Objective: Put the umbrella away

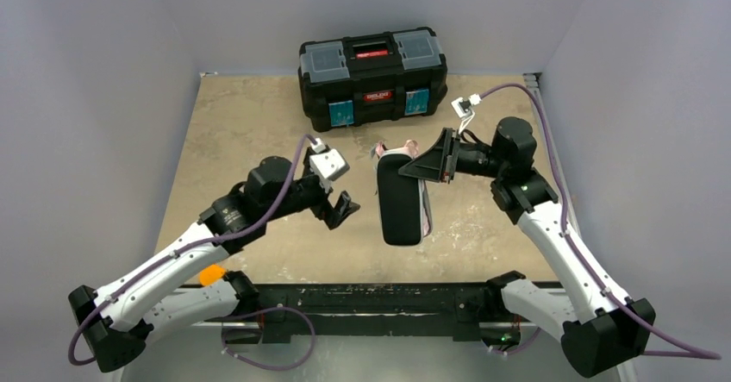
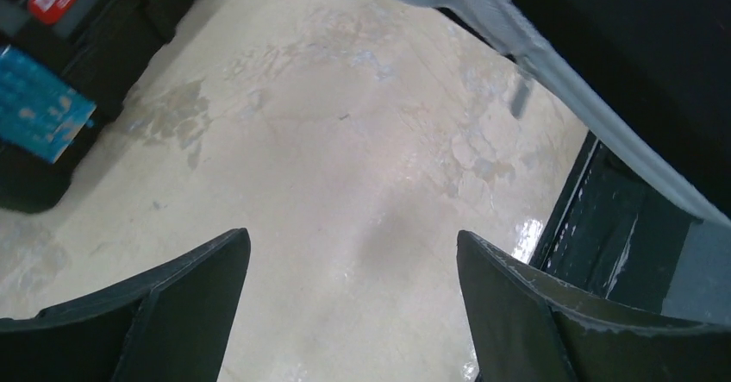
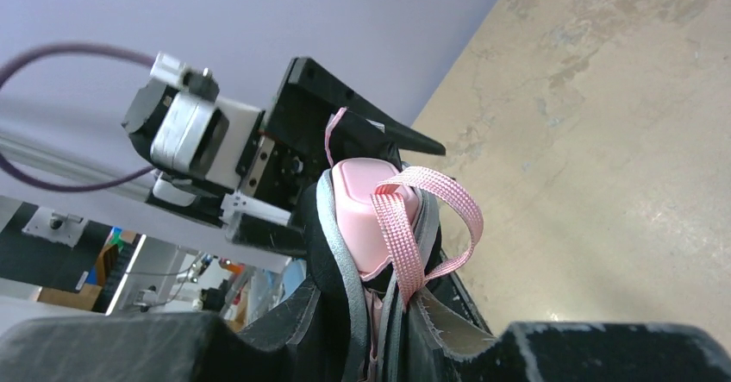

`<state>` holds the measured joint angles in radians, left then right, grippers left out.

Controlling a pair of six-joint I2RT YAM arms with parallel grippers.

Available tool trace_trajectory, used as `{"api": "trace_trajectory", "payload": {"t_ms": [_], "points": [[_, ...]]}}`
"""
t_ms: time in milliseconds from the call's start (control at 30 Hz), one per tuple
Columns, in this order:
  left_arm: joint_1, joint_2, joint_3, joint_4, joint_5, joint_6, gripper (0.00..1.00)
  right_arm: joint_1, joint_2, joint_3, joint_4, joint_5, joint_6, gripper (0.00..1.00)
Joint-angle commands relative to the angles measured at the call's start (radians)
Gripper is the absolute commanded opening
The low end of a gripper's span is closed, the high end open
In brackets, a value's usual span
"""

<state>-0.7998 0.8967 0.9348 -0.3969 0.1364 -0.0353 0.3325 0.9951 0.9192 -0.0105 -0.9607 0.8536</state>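
Umbrella (image 1: pixel 402 148) tucked in dark case (image 1: pixel 400 201), pink end far, long side running far to near. We see right gripper (image 1: pixel 428 168) pinching case mouth. Left gripper (image 1: pixel 342 210) wide open, empty, just left of case.

Your left gripper (image 1: pixel 343 210) hangs forward on a bent arm, jaws spread wide and empty — your right gripper (image 1: pixel 412 166) points inward, pinched on the case (image 1: pixel 400 205) at its top end.
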Motion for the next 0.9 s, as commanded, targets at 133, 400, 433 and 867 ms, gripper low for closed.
{"api": "trace_trajectory", "payload": {"t_ms": [133,400,433,867], "points": [[-0.105,0.010,-0.072,0.333,0.125,0.281,0.75,-0.004,0.010,0.080,-0.097,0.005,-0.010,0.00],[-0.123,0.070,-0.104,0.469,0.182,0.318,0.51,-0.004,0.019,0.093,-0.088,0.025,-0.002,0.00],[-0.124,0.077,-0.108,0.476,0.186,0.322,0.50,-0.005,0.019,0.094,-0.084,0.022,0.000,0.00],[-0.125,0.070,-0.144,0.549,0.189,0.328,0.43,-0.003,0.038,0.103,-0.060,0.023,0.023,0.00]]}}
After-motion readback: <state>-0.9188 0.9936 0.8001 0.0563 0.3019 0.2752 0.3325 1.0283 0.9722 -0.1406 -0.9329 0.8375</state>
